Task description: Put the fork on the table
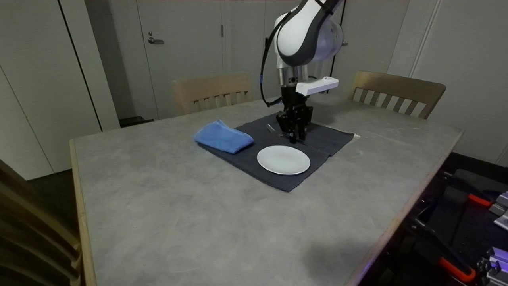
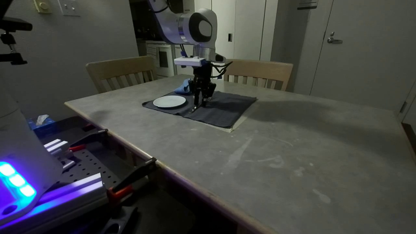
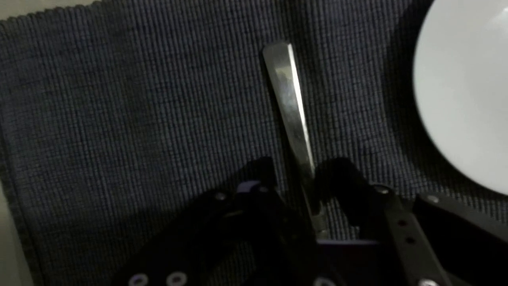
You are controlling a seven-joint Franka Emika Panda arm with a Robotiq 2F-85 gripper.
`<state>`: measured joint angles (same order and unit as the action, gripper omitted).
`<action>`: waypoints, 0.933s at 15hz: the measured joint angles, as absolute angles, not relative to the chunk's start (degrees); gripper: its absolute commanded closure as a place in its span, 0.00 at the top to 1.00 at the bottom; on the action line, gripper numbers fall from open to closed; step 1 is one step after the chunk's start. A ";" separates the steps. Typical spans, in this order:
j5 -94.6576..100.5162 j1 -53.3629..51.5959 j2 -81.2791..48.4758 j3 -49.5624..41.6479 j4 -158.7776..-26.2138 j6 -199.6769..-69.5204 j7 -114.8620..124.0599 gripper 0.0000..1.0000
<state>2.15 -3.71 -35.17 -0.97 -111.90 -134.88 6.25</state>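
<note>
The slender grey metal fork lies on the dark grey placemat; its handle (image 3: 291, 103) shows clearly in the wrist view. Its tines (image 1: 271, 128) show in an exterior view, left of my gripper (image 1: 297, 138). The handle end also shows in an exterior view (image 2: 194, 109). My gripper (image 3: 300, 171) points down at the placemat with its fingers apart, one on each side of the fork. The right finger is nearer the fork; a gap shows on the left. The fork's far part is hidden by the gripper. The mottled grey table (image 1: 190, 214) surrounds the placemat.
The dark placemat (image 1: 254, 169) lies under the fork. A white plate (image 1: 283, 160) sits on it beside the gripper, also in the wrist view (image 3: 468, 87). A folded blue cloth (image 1: 223, 136) lies at the placemat's edge. Wooden chairs (image 2: 260, 70) stand around the table.
</note>
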 measured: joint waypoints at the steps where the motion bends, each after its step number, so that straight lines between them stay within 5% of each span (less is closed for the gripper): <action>1: 2.03 -3.71 -35.17 -0.94 -111.84 -134.88 6.22 0.24; 6: 1.85 -3.71 -35.18 -0.83 -111.68 -134.92 6.21 0.39; 11: 1.86 -3.71 -35.18 -0.93 -111.59 -134.95 6.22 0.01; 14: 1.87 -3.71 -35.18 -0.96 -111.37 -134.95 6.22 0.03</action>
